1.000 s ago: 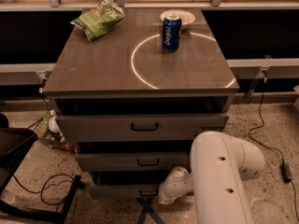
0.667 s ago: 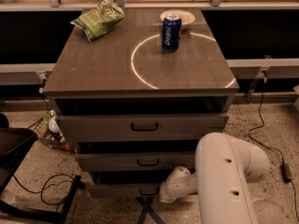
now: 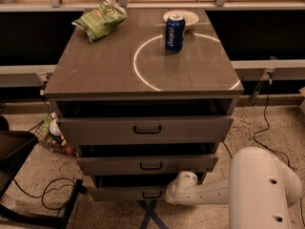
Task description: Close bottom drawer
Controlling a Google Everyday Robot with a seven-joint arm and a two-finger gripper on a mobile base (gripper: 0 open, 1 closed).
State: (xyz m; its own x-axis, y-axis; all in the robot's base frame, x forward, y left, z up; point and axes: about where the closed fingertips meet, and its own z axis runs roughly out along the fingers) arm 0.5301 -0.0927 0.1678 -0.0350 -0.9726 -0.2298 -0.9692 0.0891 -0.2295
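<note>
The bottom drawer (image 3: 127, 193) is the lowest and narrowest grey front of the three, with a small dark bar handle (image 3: 151, 194). It stands slightly pulled out, with a dark gap above it. My white arm (image 3: 259, 190) reaches in from the lower right, and its wrist end (image 3: 180, 185) sits against the right part of the bottom drawer front. The gripper (image 3: 167, 193) is at that front, just right of the handle.
The middle drawer (image 3: 147, 164) and top drawer (image 3: 145, 129) also stand a little open. On the cabinet top are a blue can (image 3: 174, 33), a white plate (image 3: 181, 17) and a green chip bag (image 3: 100, 20). Cables and a dark stand (image 3: 43, 199) lie on the floor at left.
The arm's large white link has shifted right and lower in view, and the wrist end has moved in closer to the bottom drawer front.
</note>
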